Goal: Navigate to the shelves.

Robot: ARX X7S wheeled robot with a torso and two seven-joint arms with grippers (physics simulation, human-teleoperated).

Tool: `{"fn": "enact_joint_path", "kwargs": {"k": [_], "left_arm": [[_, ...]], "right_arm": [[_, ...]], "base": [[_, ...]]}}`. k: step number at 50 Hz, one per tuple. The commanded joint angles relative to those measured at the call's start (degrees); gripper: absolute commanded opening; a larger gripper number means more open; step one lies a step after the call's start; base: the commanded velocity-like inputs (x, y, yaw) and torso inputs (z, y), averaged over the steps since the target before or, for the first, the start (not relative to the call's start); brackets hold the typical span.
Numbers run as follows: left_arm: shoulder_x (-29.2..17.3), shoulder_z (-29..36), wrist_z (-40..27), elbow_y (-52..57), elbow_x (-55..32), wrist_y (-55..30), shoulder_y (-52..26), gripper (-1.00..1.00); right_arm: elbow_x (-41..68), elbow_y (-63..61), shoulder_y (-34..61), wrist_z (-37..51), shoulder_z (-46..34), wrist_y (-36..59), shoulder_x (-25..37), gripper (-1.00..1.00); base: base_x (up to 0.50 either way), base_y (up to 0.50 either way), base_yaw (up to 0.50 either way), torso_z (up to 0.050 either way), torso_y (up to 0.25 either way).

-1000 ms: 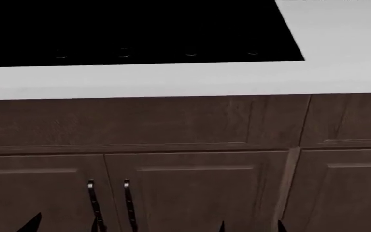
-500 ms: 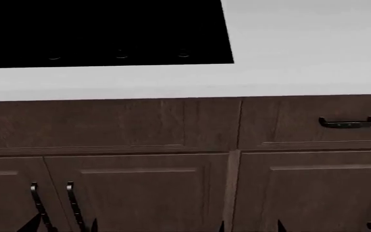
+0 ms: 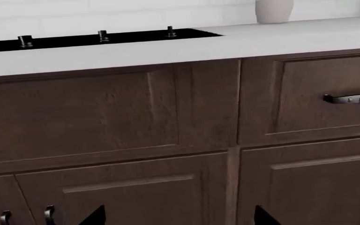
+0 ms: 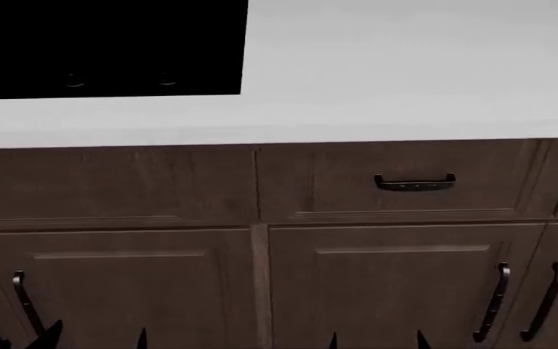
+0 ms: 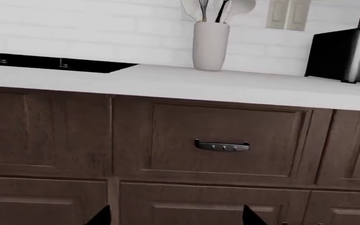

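Your left claw [image 3: 178, 218] and right claw [image 5: 174, 215] both gape empty before dark wood-grain cabinet doors [image 4: 386, 291]; a smooth white table [image 4: 405, 80] lies above them. No shelves visible.

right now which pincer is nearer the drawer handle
Right. The right pincer sits almost directly below the drawer handle, while the left pincer is well off to its left.

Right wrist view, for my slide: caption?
Utensil vase and toaster on a white counter above a dark drawer.
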Motion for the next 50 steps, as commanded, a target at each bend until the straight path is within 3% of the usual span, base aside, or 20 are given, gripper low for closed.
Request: {"fn": "enact_joint_path", "kwargs": {"k": [1,50], "left_arm": [[0.96,-1.85,2.05,-0.96,-0.11,3.35,0.42,1.0],[0.59,-1.2,1.62,-1.11,-0.57,3.7,0.21,1.0]], "right_arm": [[-0.11,0.26,-0.24,-1.43,1.41,0.25,-1.31,1.0],[0.4,0.13,-0.09,-0.73,0.96,0.58,-0.91,1.0]], "base": [[-0.5,0.03,0.0,0.0,0.0],[-0.5,0.03,0.0,0.0,0.0]]}}
